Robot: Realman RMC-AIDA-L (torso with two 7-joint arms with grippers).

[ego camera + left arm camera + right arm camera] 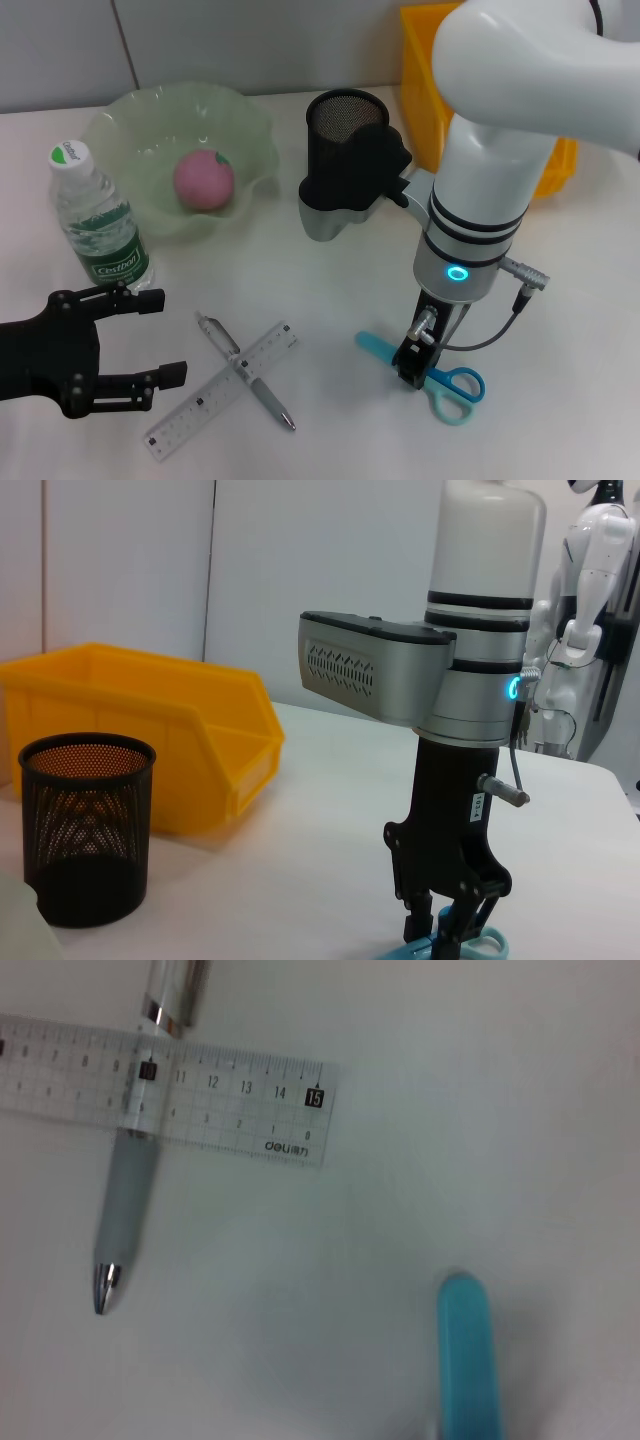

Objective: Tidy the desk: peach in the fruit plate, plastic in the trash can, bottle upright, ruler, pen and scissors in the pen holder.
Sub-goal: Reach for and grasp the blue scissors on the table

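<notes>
Right end effector [414, 366] on scissors [455, 381]

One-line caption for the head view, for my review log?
Right gripper down on the blue scissors; left gripper open near the crossed ruler and pen.

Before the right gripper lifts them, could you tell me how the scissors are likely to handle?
The scissors lie flat on the table, so they probably offer little edge for the right gripper that is down on them. Their blue plastic looks smooth, so they may slip or pivot. Held near the middle, the handle end could droop.
</notes>
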